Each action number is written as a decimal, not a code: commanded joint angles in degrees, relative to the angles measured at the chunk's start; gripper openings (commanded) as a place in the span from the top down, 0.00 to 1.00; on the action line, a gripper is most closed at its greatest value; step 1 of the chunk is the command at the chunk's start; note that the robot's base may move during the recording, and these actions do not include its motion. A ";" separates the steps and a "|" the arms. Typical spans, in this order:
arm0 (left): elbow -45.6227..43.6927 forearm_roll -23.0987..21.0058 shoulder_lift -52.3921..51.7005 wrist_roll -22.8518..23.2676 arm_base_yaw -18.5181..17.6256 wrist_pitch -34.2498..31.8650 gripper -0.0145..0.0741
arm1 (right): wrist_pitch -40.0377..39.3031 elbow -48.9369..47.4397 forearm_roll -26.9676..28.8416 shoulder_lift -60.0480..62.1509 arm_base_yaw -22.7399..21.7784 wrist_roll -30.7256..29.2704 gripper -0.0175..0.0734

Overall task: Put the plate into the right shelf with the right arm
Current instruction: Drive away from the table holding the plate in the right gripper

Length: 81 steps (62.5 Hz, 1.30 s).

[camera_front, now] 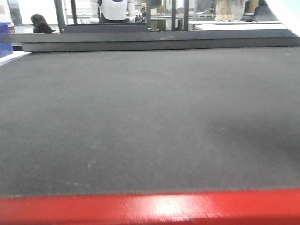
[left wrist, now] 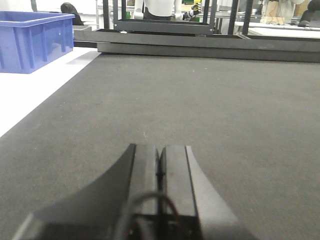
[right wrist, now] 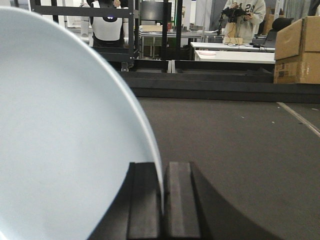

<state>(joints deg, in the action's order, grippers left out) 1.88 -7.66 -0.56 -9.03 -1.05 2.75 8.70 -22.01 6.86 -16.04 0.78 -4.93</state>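
In the right wrist view my right gripper is shut on the rim of a pale blue plate. The plate stands on edge and fills the left half of that view. A pale corner at the top right of the front view may be the plate. In the left wrist view my left gripper is shut and empty, low over the dark mat. No shelf shows in any view. Neither gripper shows in the front view.
A blue bin stands on a white surface at the far left. Dark metal rails and frames run along the mat's far edge. Cardboard boxes stand at the far right. A red edge borders the mat's near side.
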 commanded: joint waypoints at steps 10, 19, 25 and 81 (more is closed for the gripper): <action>0.59 -0.47 -0.59 0.40 -0.11 -5.16 0.98 | -6.33 -1.68 0.49 -0.39 -0.38 -0.39 0.75; 0.59 -0.47 -0.59 0.40 -0.11 -5.16 0.98 | -6.33 -1.68 0.49 -0.39 -0.38 -0.39 0.75; 0.59 -0.47 -0.59 0.40 -0.11 -5.16 0.98 | -6.33 -1.68 0.49 -0.39 -0.38 -0.39 0.75; 0.59 -0.47 -0.59 0.40 -0.11 -5.16 0.98 | -6.33 -1.68 0.49 -0.39 -0.38 -0.39 0.75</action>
<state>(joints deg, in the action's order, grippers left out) 1.88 -7.66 -0.56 -9.03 -1.05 2.75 8.68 -22.01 6.86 -16.04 0.72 -4.93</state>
